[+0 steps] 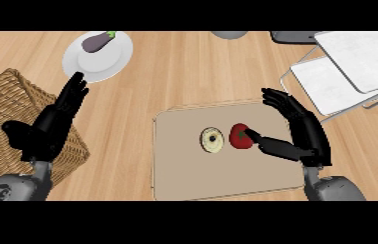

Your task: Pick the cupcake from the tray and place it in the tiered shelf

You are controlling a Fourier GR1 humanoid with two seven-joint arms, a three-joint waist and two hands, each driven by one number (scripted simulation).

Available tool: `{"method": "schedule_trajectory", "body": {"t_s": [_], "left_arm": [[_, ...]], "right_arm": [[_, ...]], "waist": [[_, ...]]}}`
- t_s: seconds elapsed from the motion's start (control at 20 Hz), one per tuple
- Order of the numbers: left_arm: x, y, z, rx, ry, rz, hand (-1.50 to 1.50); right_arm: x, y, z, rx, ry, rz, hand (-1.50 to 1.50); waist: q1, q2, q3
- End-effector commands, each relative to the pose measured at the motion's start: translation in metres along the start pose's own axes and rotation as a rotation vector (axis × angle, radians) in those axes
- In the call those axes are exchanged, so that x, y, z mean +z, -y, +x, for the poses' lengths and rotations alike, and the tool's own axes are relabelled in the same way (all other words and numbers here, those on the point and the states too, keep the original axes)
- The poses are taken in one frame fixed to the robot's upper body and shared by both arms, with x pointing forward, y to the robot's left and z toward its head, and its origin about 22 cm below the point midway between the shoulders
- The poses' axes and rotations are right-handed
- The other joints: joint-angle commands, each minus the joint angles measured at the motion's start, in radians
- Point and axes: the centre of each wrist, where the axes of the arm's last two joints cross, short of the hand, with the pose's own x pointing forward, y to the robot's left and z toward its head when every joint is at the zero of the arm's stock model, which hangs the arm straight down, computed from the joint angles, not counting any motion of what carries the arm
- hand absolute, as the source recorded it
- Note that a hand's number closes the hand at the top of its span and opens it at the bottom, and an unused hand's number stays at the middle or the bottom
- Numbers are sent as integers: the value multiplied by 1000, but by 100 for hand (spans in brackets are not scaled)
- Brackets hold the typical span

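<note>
On the flat beige rectangular tray [221,178] at the desk's near edge, the red-topped cupcake [239,136] sits upright mid-tray, the right robot hand [301,133] spread, its thumb touching it; the left robot hand [53,120] open.

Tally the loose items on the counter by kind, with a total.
Food items: 3 (purple eggplant, red cupcake, cream round pastry)
White round plates: 1
Beige trays: 1
Woven wicker baskets: 1
White tiered shelves: 1
Total: 7

Two rounded grey forearms, each ending in a black, slender-fingered hand: left hand [46,130], right hand [304,133].
</note>
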Motion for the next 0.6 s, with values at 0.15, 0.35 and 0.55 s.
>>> {"method": "schedule_trajectory", "body": {"t_s": [0.15,0.35,0.55], "left_arm": [[11,-4,12,14,-25,-11,0],[15,0,6,14,-11,4,0],[24,-1,9,18,8,-18,0]], "right_arm": [[37,11,20,86,-2,97,-150],[35,24,55,270,-48,108,-150],[36,7,71,439,-83,164,-150]], "waist": [[-7,-1,1],[-7,-2,0],[4,-4,-1]]}}
